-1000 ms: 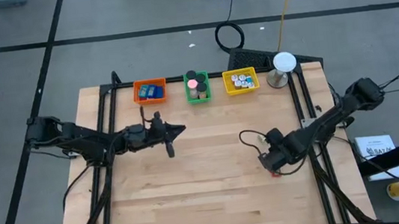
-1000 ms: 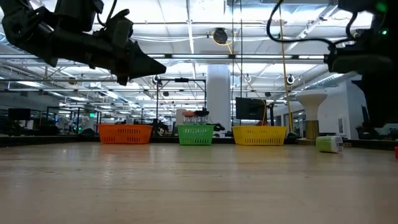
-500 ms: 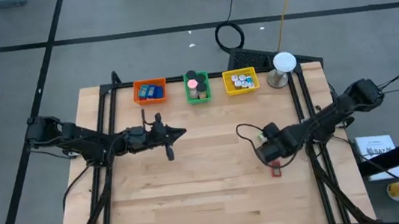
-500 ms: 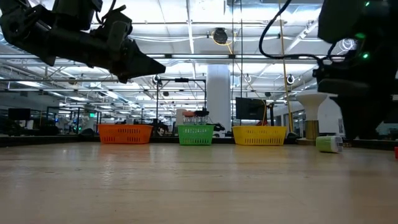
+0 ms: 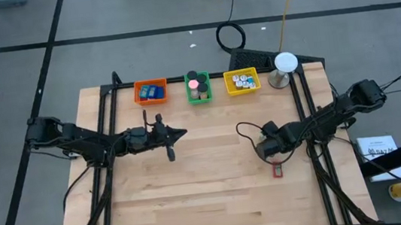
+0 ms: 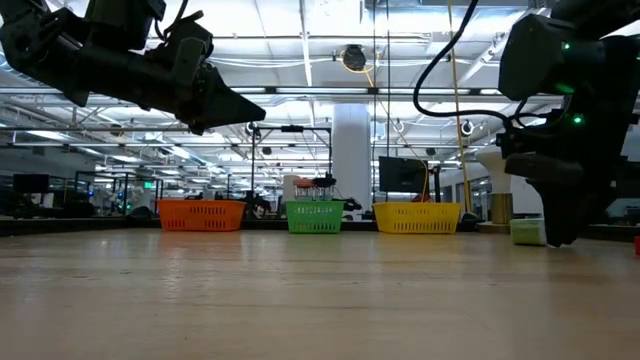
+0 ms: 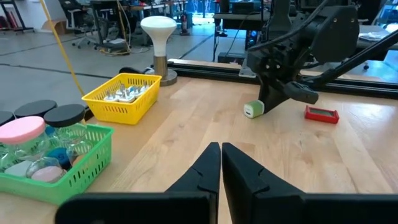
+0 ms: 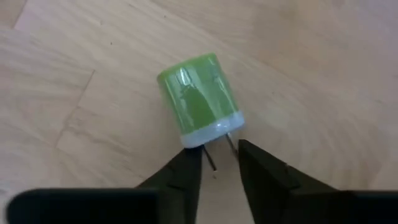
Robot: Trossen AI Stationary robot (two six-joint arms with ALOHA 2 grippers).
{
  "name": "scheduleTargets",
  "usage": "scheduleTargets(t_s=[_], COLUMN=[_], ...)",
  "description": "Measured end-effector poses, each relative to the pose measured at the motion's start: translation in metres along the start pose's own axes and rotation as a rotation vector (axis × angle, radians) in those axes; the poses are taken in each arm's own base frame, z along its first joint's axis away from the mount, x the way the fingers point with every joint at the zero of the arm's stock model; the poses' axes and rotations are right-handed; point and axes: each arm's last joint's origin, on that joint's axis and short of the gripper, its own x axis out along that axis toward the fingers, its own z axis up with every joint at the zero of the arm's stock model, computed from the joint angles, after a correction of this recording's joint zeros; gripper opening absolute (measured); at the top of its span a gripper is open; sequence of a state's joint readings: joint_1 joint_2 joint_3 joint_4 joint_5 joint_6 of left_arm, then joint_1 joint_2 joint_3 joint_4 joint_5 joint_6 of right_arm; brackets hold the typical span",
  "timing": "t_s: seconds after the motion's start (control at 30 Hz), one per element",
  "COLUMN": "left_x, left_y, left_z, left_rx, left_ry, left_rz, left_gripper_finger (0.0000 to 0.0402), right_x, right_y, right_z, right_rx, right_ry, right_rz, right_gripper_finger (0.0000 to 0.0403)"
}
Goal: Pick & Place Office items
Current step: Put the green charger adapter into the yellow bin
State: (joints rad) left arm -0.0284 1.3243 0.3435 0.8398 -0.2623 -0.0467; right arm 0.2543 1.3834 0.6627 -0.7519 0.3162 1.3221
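Right hand [image 8: 219, 150] is moving off the red block [image 5: 277, 169], which we're leaving flat on the tabletop [image 5: 209, 187], and is swinging toward the yellow bin [image 7: 134, 102] side. It's now hovering low over a green capped piece [image 8: 198, 99], which is lying on its side w/ two thin metal prongs pointing back at the fingertips. The piece is sitting well apart from the yellow bin, nearer it than the red block is.

The hand is standing narrow, holding nothing; the gap looks slimmer than the green body.

Risks, as we're judging them:
- Going in this narrow, we're likely nudging the piece instead of straddling it. It's boxy, so it's prob. sliding away.
- Closing on the prongs only, we're getting a weak grip and the piece may be swivelling or dropping en route to the yellow bin.
- Coming down too low, the fingertips are scraping wood.

Left hand [image 7: 221, 149] is waiting pinched shut and empty, above the wood, well apart from the yellow bin on the left arm's side.
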Motion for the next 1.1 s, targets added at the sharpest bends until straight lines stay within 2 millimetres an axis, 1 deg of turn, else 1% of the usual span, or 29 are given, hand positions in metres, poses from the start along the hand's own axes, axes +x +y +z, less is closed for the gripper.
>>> scheduleTargets(t_s=[0.17, 0.23, 0.33, 0.4, 0.5, 0.6, 0.7, 0.8, 0.87, 1.0, 1.1], left_x=[0.000, 0.000, 0.000, 0.000, 0.000, 0.000, 0.000, 0.000, 0.000, 0.000, 0.000], left_y=[0.000, 0.000, 0.000, 0.000, 0.000, 0.000, 0.000, 0.000, 0.000, 0.000, 0.000], left_z=[0.000, 0.000, 0.000, 0.000, 0.000, 0.000, 0.000, 0.000, 0.000, 0.000, 0.000], left_rx=[0.000, 0.000, -0.001, -0.001, -0.001, -0.001, -0.002, -0.003, -0.003, -0.002, -0.001], left_ry=[0.000, 0.000, 0.000, 0.001, 0.001, 0.001, 0.001, 0.001, 0.001, 0.001, 0.005], left_rz=[0.000, 0.000, 0.001, 0.001, 0.001, 0.001, 0.001, 0.001, 0.002, 0.002, 0.002], left_gripper_finger=[0.0003, 0.0007, 0.0018, 0.0020, 0.0012, 0.0003, 0.0008, 0.0015, 0.0014, 0.0003, 0.0010], right_x=[0.000, -0.001, -0.009, -0.016, -0.026, -0.037, -0.043, -0.042, -0.037, -0.017, -0.002], right_y=[0.001, 0.002, 0.008, 0.012, 0.018, 0.020, 0.019, 0.022, 0.026, 0.039, 0.046], right_z=[0.000, 0.001, 0.007, 0.014, 0.028, 0.047, 0.068, 0.088, 0.100, 0.117, 0.126], right_rx=[-0.026, -0.046, -0.063, -0.077, -0.122, -0.151, -0.157, -0.184, -0.230, -0.335, -0.400], right_ry=[-0.005, -0.001, 0.002, 0.034, 0.080, 0.142, 0.251, 0.398, 0.504, 0.698, 0.814], right_rz=[0.014, 0.021, 0.038, 0.060, 0.105, 0.149, 0.162, 0.149, 0.114, 0.056, 0.040], right_gripper_finger=[0.0035, 0.0027, 0.0031, 0.0038, 0.0037, 0.0030, 0.0030, 0.0032, 0.0032, 0.0033, 0.0033])
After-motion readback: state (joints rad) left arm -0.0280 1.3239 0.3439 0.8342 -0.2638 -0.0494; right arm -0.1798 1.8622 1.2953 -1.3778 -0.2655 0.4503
